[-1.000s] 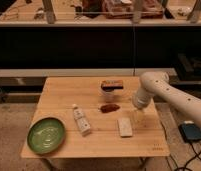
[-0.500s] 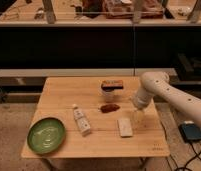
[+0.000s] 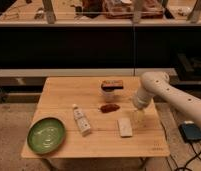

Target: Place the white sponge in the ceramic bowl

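Observation:
The white sponge [image 3: 125, 126] lies flat on the wooden table [image 3: 69, 92], right of centre near the front. The green ceramic bowl [image 3: 46, 135] sits at the table's front left corner and holds nothing. My gripper [image 3: 139, 117] hangs from the white arm [image 3: 166, 95] that reaches in from the right. It is just right of the sponge and slightly above the table top, not touching the sponge.
A white tube with a printed label [image 3: 81, 120] lies between bowl and sponge. A small dark red object [image 3: 109, 108] lies behind the sponge. A white cup with a brown block on it [image 3: 111, 88] stands further back. A dark device [image 3: 192, 132] lies on the floor at the right.

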